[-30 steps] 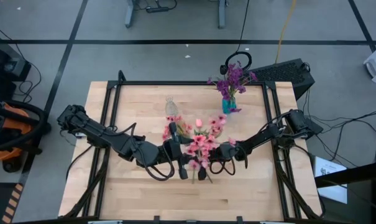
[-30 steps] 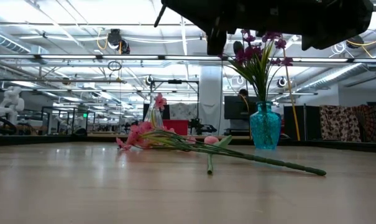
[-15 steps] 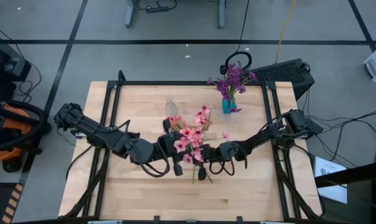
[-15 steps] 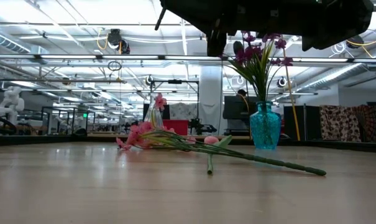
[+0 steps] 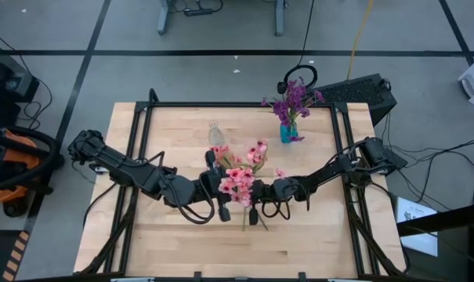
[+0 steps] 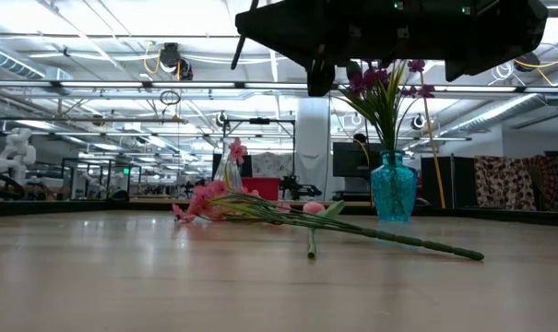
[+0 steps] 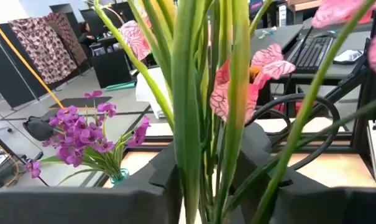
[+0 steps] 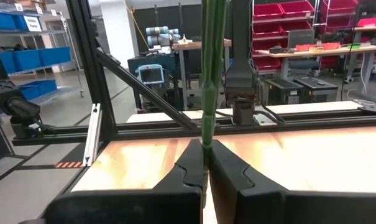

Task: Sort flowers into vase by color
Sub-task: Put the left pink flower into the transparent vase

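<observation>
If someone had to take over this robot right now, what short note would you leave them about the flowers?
Left gripper: still closing on the pink flowers' green stems, mid-table.
Right gripper: shut on the same stems, just beside it.
Purple flowers: already standing in the blue vase at the table's far edge.
Clear glass vase: looks empty from above.
The low view shows pink flowers lying on the table, which the other views contradict, so check.
Left: get the pink bunch into the clear vase.

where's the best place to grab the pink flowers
Grip the pink flowers on the bare green stems below the blossoms, with the hand closing across them from the side. The stems are thin and straight, while the blossoms spread wide. The right hand is shut there; the left hand is beside it.
</observation>
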You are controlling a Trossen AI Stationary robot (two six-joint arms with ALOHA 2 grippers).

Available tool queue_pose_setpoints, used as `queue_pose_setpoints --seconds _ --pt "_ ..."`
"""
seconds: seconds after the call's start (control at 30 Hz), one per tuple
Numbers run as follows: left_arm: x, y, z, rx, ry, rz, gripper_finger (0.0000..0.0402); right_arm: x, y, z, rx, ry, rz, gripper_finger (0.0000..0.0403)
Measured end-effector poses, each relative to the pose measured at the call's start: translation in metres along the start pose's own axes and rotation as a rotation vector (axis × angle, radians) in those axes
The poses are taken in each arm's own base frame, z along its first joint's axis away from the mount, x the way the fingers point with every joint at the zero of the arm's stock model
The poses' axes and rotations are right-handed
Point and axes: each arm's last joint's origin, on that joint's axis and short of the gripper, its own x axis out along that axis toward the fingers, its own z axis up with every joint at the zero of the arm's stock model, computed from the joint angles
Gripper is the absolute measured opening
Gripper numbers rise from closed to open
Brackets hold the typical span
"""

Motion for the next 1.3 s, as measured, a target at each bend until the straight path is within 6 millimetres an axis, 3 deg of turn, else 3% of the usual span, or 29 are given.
queue_pose_setpoints --seconds 0.23,0.43,0.83,1.03,1.3 --pt "0.0 0.0 -0.002 0.016 0.018 -0.002 0.0022 0.0 0.0 -0.001 -0.005 0.006 0.001 0.0" --pt "-0.01 0.013 0.006 0.009 0.015 0.089 0.0015 0.0 0.0 0.001 -0.002 -0.004 0.0 0.0034" --pt "-0.057 0.113 0.043 -0.023 -0.097 0.266 0.001 -0.002 -0.003 -0.017 -0.007 0.167 -0.07 0.0151" --pt "-0.068 0.163 0.034 -0.06 -0.22 0.262 0.0009 -0.003 -0.004 -0.022 0.01 0.223 -0.081 0.0166" --pt "-0.068 0.201 0.009 -0.052 -0.304 0.291 0.0009 -0.004 -0.004 -0.025 -0.023 0.252 -0.089 0.0164"
